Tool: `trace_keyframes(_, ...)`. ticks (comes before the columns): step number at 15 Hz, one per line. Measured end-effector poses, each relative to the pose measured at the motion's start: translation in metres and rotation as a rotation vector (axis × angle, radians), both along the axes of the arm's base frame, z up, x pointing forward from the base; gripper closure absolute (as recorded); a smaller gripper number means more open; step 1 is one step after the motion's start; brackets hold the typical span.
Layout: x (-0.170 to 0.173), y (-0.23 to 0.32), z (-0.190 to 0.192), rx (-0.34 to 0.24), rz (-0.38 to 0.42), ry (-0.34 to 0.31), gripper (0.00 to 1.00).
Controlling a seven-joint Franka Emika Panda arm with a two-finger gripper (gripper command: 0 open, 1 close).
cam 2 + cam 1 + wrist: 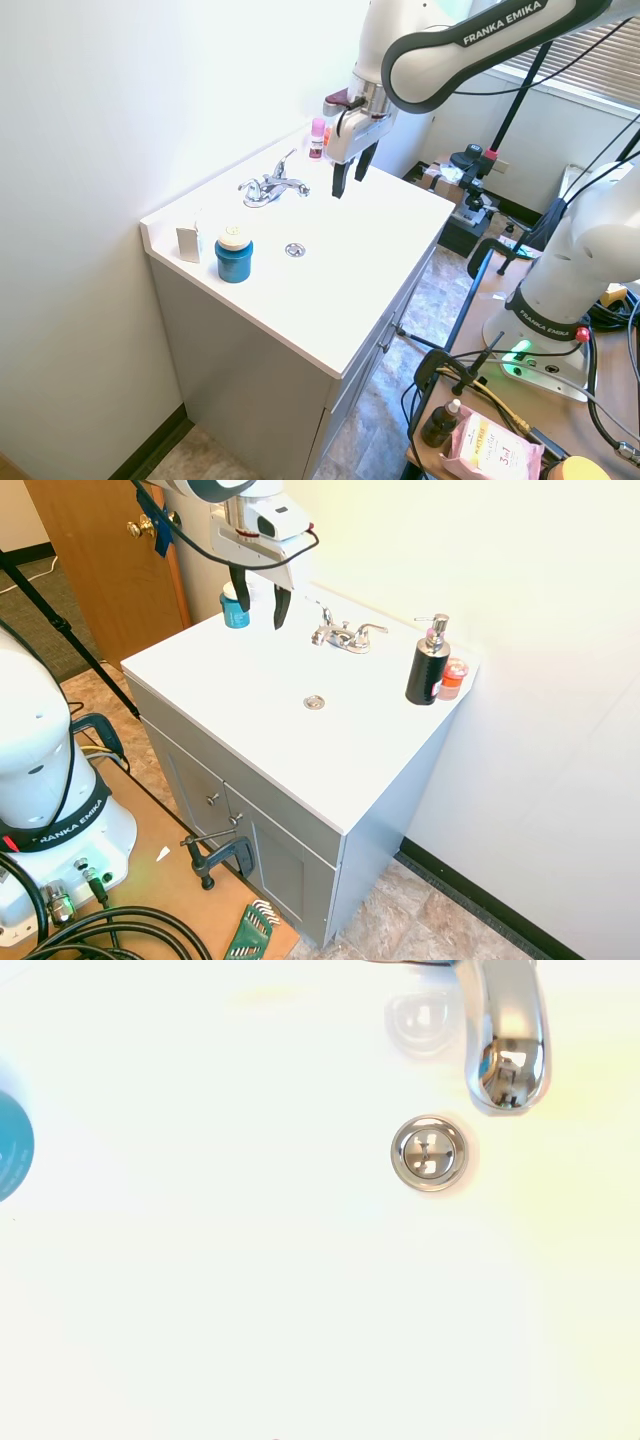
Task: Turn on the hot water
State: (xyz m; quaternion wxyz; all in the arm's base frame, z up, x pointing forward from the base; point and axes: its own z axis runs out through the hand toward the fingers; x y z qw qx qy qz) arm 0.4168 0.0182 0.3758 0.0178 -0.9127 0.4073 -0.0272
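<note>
Jaws of the gripper (260, 605) are held parted and empty above the worktop (240, 695); the chrome faucet (343, 636) is seen at one o'clock, untouched.

The shiny chrome faucet (345, 636) stands at the sink's back edge, twelve o'clock of the drain, both slim levers angled outward, its short spout (508, 1035) dry.

arm: white, black joints | marking: FRANKA EMIKA | hand (259, 602): black fingers | cables: black
</note>
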Motion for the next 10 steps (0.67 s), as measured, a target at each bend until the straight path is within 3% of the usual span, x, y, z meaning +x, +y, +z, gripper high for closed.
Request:
trace_keyframes(2,0.001,0.0,0.0,-0.01,-0.008,-0.005,0.0)
trace_keyframes(4,0.009,0.002,0.0,-0.062,-0.033,-0.037,0.0)
trace_keyframes(10,0.092,0.035,0.0,-0.213,-0.09,-0.136,0.0)
